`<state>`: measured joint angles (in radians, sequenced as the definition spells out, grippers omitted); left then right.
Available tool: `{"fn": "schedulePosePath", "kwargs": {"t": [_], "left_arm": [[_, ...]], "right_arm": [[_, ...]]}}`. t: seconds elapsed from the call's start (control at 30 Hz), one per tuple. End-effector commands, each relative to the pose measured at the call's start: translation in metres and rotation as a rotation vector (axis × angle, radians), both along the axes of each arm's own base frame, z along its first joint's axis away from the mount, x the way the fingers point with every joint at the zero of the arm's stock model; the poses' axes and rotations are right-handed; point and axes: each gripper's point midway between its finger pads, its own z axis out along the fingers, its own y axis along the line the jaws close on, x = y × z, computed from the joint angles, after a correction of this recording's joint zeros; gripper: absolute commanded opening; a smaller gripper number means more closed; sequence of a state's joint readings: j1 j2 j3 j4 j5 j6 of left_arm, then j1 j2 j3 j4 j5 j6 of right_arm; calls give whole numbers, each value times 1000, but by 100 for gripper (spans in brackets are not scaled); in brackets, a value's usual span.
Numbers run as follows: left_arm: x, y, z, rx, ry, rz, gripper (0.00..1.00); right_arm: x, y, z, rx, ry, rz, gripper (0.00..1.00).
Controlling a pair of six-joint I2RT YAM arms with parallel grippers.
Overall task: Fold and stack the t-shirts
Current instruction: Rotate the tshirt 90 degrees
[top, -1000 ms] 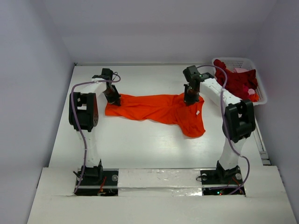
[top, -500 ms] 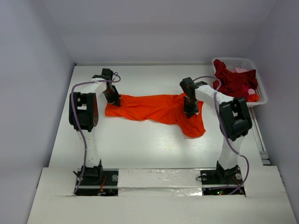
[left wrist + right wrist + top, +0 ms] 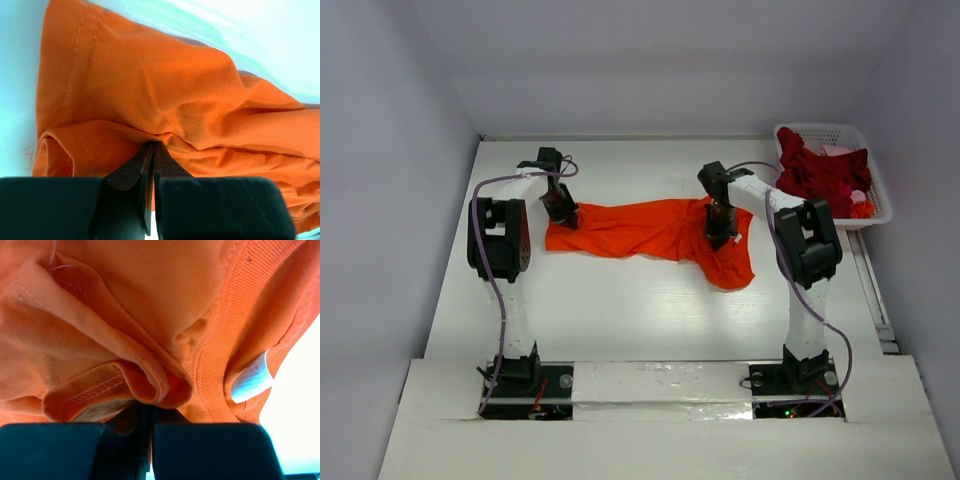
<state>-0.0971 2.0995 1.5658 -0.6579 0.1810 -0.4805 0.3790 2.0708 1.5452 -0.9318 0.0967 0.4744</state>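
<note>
right end effector [image 3: 719,237] shifted left with orange t-shirt [image 3: 640,229], basket [image 3: 816,127] holding red shirts [image 3: 825,176]

Bare bench [image 3: 620,310] on the near side of the orange t-shirt [image 3: 640,230] lies open to me; the heaped white lattice basket [image 3: 817,128] blocks the far right corner.

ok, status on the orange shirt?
Left gripper shut on orange t-shirt at a hemmed edge. Right gripper shut on it by the collar. Nothing in the way.
</note>
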Motion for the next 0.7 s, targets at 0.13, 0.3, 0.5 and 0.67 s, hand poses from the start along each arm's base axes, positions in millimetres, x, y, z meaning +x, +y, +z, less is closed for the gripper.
{"fn": "schedulePosePath", "kwargs": {"t": [0.13, 0.3, 0.5, 0.67], "left_arm": [[-41, 10, -12, 57, 138, -12, 0], [-49, 14, -6, 76, 139, -9, 0], [-67, 12, -5, 59, 161, 4, 0], [-84, 9, -5, 52, 180, 4, 0]], "right_arm": [[33, 16, 1, 41, -61, 7, 0], [42, 20, 7, 45, -70, 17, 0], [50, 24, 11, 57, -78, 26, 0], [55, 27, 14, 61, -83, 32, 0]]}}
